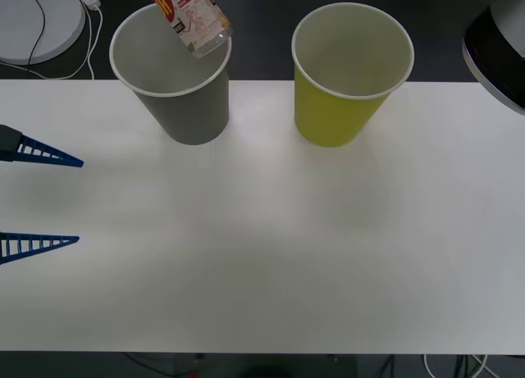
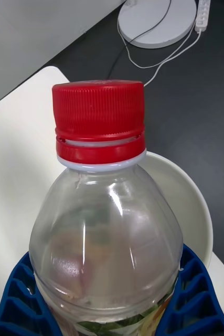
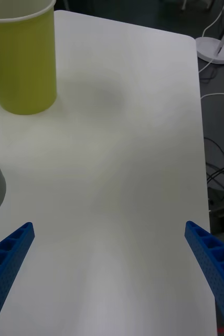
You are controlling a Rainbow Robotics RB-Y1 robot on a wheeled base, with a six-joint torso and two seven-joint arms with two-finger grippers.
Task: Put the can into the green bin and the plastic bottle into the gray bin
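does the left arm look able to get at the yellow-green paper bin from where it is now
Probably yes. The left gripper waits open at the table's left edge, and bare white table lies between it and the yellow-green paper bin; the gray paper bin stands off that path.

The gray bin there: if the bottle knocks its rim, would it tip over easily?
Probably yes. The gray bin looks like thin paper, likely light, and it narrows to a small base. The plastic bottle, held by the right gripper, hangs tilted over its rim, so a knock would land high.
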